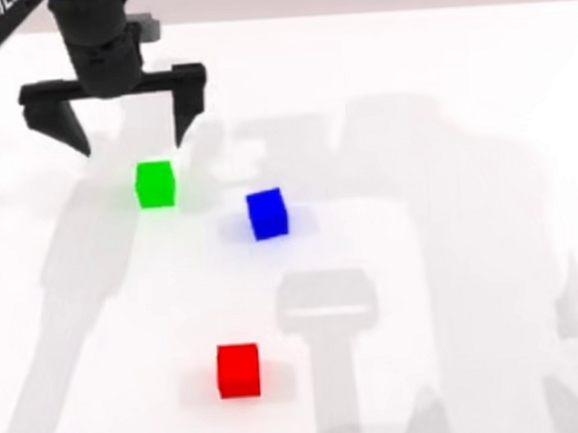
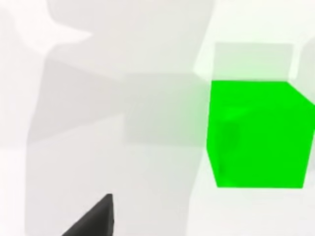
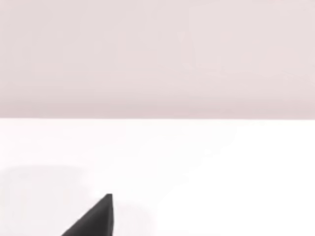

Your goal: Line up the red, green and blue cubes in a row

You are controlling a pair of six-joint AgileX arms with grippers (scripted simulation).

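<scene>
1. Fingers of my left gripper (image 1: 127, 143) are spread wide, holding nothing, hovering just beyond the small bright green plastic cube (image 1: 154, 183) at the table's left.
2. That cube lies toward the near edge from them; the blue cube (image 1: 266, 214) and red cube (image 1: 239, 370) sit apart.
3. My right arm is parked out of the top view; I cannot tell its finger state.

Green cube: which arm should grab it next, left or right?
Probably the left. The left gripper hangs open just above the green cube in the top view, and its wrist camera shows the cube close by. The right arm is not in the top view, and its camera sees only bare table.
</scene>
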